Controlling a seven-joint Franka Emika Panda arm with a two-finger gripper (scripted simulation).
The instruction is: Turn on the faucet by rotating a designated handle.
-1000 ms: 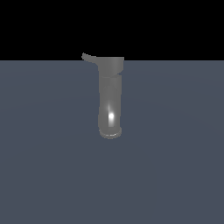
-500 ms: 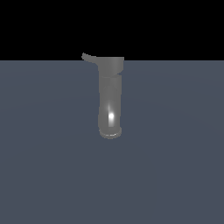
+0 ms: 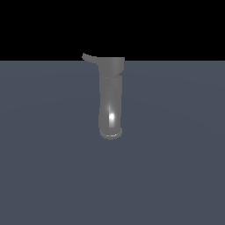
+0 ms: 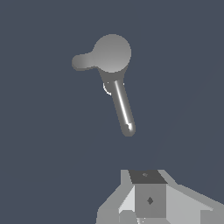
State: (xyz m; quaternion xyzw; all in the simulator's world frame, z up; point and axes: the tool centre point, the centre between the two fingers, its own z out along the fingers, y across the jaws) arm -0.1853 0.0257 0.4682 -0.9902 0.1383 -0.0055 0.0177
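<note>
**A:** Start with what is closest to the wrist camera. What does the gripper (image 4: 146,205) look like?

**B:** Its white and grey body shows at the edge of the wrist view. Only one fingertip is in sight, so I cannot tell whether the jaws stand apart or together. Nothing is visibly between them. In the exterior view the arm does not appear at all.

**A:** So it touches nothing?

**B:** Right. It hangs well above the faucet (image 4: 120,103), with bare dark floor (image 4: 43,175) between them. My guess is that this height lets the camera take in the whole fixture before any approach.

**A:** And further out, the faucet itself?

**B:** Seen from overhead, the round cap faces the camera and the tube runs away from it, with a bright streak along the metal. In the exterior view it stands upright on the floor, flared rim down, wider cap on top.

**A:** The handle?

**B:** The handle (image 4: 82,61) is a short stub jutting sideways from the cap; in the exterior view it points toward that view's left. It sticks clear of the body, probably so a finger can push it round. It looks untouched, so the turning is not yet begun.
</note>
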